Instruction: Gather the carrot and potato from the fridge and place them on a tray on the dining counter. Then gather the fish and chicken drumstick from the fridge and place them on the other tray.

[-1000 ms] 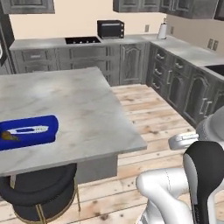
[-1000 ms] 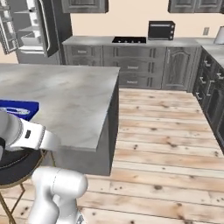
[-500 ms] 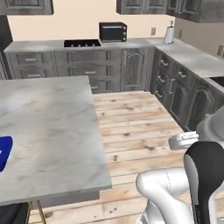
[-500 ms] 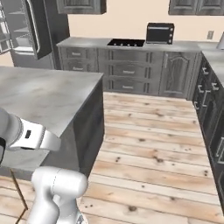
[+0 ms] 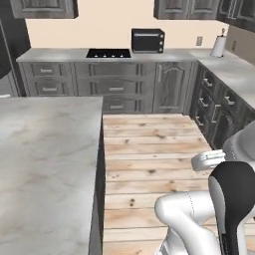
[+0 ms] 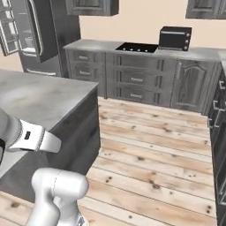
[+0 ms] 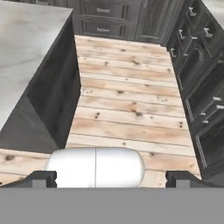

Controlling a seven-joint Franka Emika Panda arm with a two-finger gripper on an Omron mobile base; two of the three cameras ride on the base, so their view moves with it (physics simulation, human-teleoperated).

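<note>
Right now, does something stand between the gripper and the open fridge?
Yes. The marble dining counter lies between the open gripper and the fridge at far left; the wooden floor around its corner looks free.

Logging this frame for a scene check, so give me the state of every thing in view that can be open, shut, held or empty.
End effector: open, holding nothing.
Tall grey fridge: door open, shelves showing.
Black microwave oven: door shut, standing on the back counter.
Black stovetop: no pots on it.
Dark grey base cabinets: drawers and doors shut.
Grey marble dining counter: nothing on the part shown.
</note>
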